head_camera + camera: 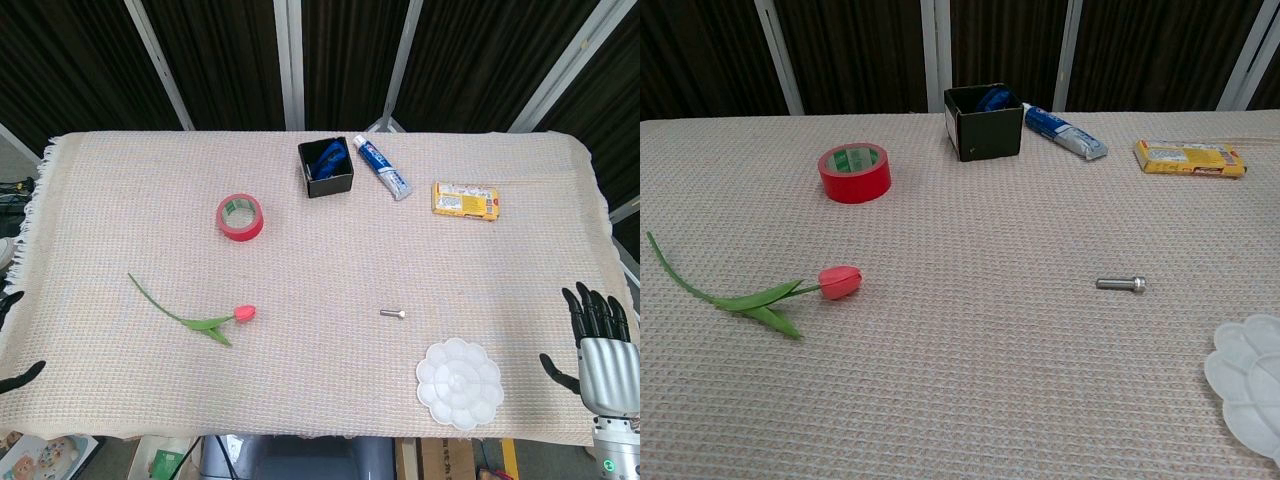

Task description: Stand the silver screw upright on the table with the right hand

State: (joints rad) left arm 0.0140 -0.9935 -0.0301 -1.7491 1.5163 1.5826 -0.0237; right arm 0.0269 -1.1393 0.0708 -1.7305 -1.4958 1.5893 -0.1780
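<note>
The screw (393, 314) lies flat on the bench (330, 250), so it needs tipping upright. The right robot hand (598, 340) waits spread and empty, well apart.

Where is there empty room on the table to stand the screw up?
The widest bare cloth lies in the middle, between the red tape, the tulip and the screw. Another free patch sits right of the screw, below the yellow packet. It is crowded near the black box and toothpaste, and by the white palette.
</note>
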